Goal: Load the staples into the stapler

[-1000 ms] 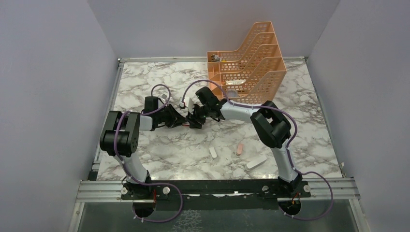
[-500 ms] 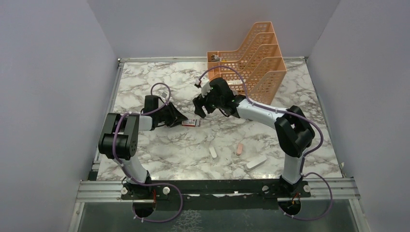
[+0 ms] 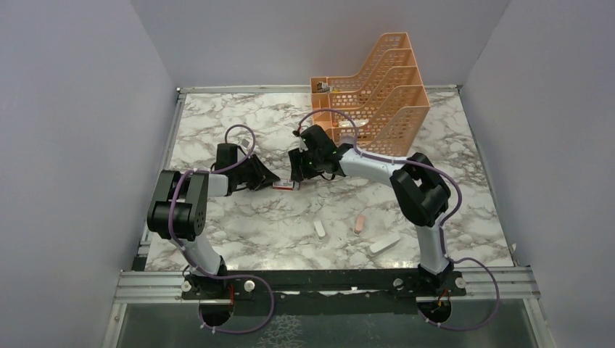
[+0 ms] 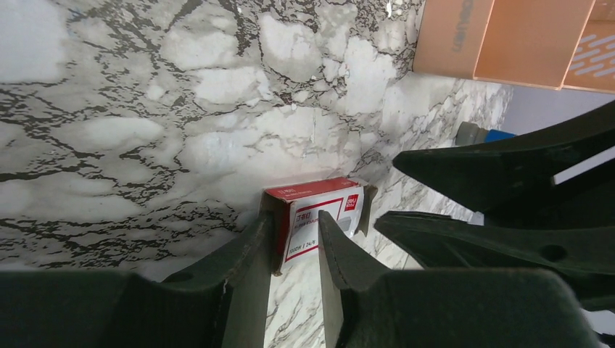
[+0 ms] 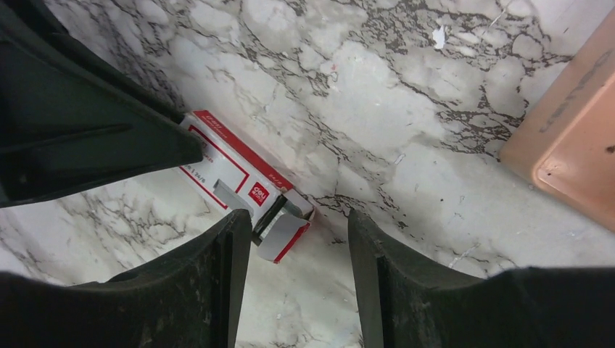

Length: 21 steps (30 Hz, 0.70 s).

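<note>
left gripper point(image 4: 292, 221) clamps the box point(image 5: 232, 177) at its left end; right gripper point(image 5: 297, 217), fingers apart, hovers over its open end.

Build of left arm point(image 3: 190, 199) and right arm point(image 3: 377, 168) identical: white link shells between bulky matte-black joint housings. Purple cable runs along each, looping free at elbow and wrist. Black bases at 6 o'clock, short orange-red wire at each. Left jaws: black, tapered, grainy, edges worn pale. Right jaws: same black; small round recess in each blade.
</note>
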Motion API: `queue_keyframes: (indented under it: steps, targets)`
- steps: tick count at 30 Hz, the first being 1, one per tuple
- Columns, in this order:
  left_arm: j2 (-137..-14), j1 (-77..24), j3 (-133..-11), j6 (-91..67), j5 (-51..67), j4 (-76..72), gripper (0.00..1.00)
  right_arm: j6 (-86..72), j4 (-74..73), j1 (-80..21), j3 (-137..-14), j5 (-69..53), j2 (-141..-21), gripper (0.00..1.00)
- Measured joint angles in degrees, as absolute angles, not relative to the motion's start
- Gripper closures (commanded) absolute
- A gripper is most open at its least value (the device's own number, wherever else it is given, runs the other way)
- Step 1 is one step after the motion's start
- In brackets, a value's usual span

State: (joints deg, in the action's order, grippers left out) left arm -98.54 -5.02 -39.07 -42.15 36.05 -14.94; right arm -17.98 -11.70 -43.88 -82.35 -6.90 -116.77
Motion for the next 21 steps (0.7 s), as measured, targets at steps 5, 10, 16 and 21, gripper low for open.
queue_keyframes:
  steps: [5, 10, 16, 21]
  targets:
    - [-98.5, -5.0, -39.0, -42.2, 35.8, -14.9, 0.71, -18.6, -14.3, -44.7, -84.6, -6.6, -119.7, 0.45]
    - [-98.5, -5.0, -39.0, -42.2, 35.6, -14.9, 0.71, -19.0, -16.3, -45.5, -85.3, -5.2, -120.1, 0.52]
    - [-98.5, -5.0, -39.0, -42.1, 35.5, -14.9, 0.71, -19.7, -18.7, -45.7, -86.2, -2.3, -120.2, 0.62]
    - [-98.5, -5.0, -39.0, -42.1, 35.5, -14.9, 0.72, -20.2, -20.5, -45.7, -86.2, -0.2, -120.2, 0.72]
